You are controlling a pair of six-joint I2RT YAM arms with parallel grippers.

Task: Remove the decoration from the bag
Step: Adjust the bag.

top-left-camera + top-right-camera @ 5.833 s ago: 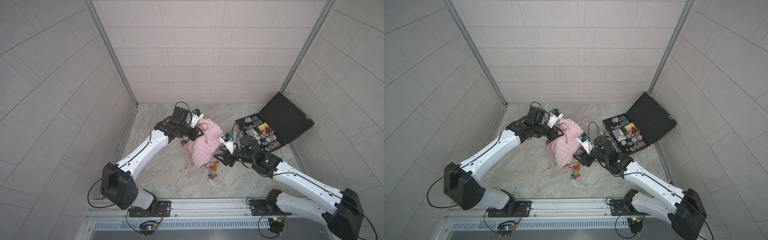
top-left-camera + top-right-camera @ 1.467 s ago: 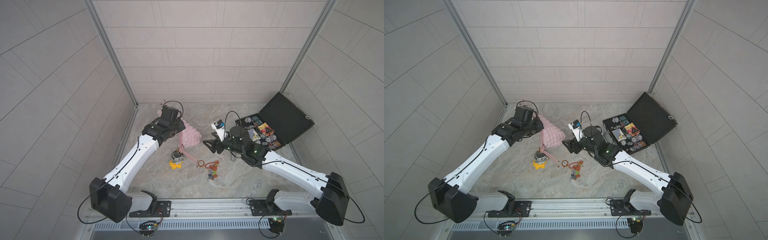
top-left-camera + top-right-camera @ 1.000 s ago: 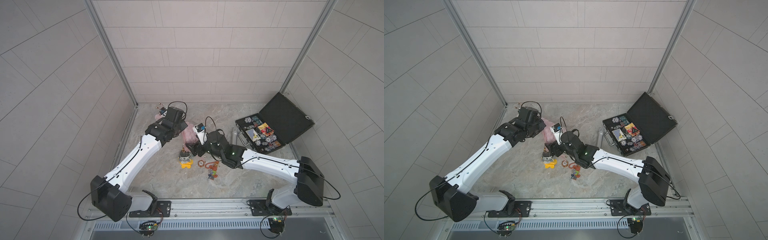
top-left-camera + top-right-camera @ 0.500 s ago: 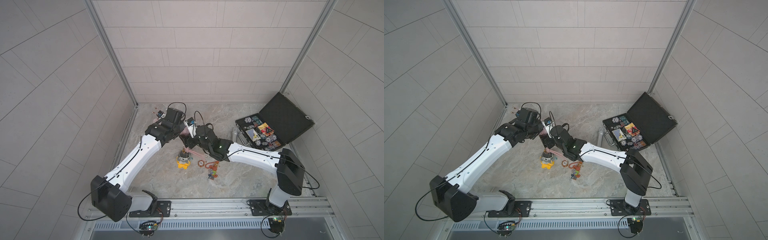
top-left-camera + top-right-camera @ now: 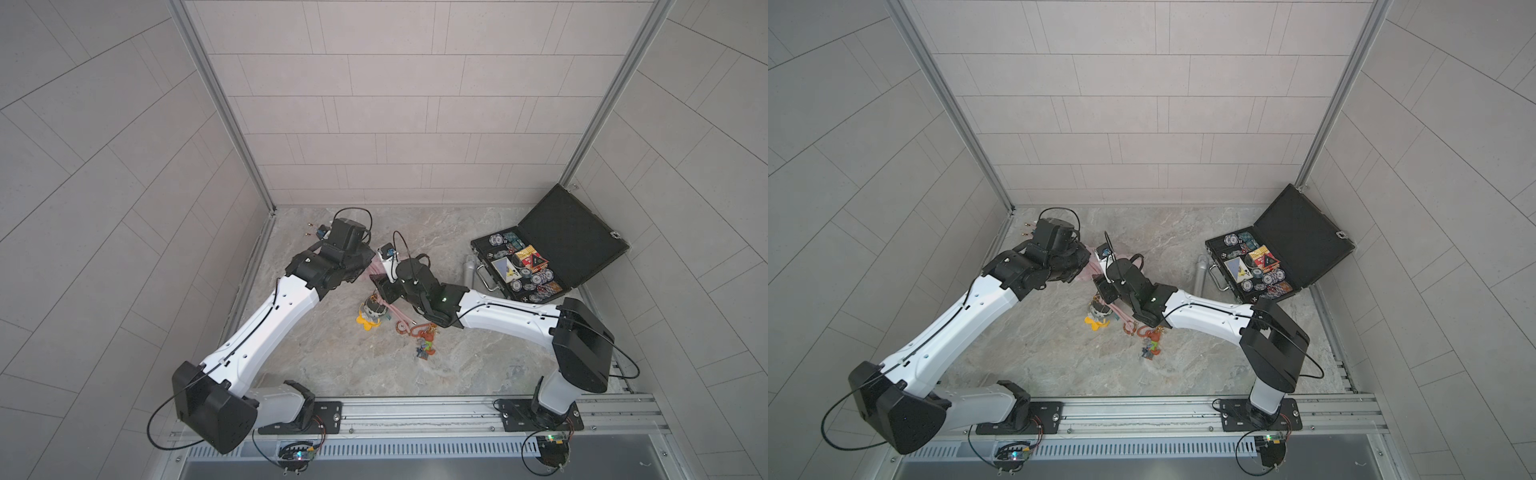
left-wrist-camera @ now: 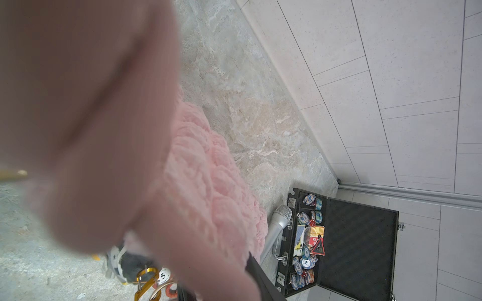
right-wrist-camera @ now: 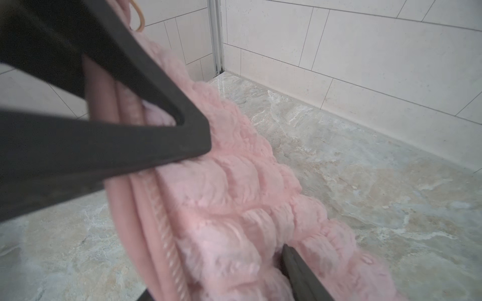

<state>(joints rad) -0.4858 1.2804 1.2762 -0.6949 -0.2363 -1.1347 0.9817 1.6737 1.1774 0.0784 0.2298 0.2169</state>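
Note:
The pale pink quilted bag [image 7: 234, 187] hangs lifted at the back left; only a pink sliver [image 5: 376, 268] [image 5: 1088, 268] shows in both top views. My left gripper [image 7: 200, 135] is shut on its pink cord straps [image 7: 112, 99]. In the left wrist view the bag [image 6: 208, 182] blocks the left part of the picture. My right gripper [image 7: 216, 271] has the bag's puffy body between its jaws, one finger [image 7: 300, 271] dented into it. The decoration [image 5: 371, 316] [image 5: 1098, 318], a grey plush charm [image 6: 117, 260] with yellow feet and a gold carabiner [image 6: 144, 281], dangles below on the cords.
An open black briefcase [image 5: 573, 237] with poker chips stands at the back right, with a silver microphone [image 5: 468, 268] beside its handle. An orange-red keychain [image 5: 426, 343] lies on the marble floor in front of the right arm. Tiled walls enclose three sides.
My right arm has swung left to the lifted bag, and its jaws have narrowed onto the bag's body. The left gripper has kept hold of the straps; the charm swings below.

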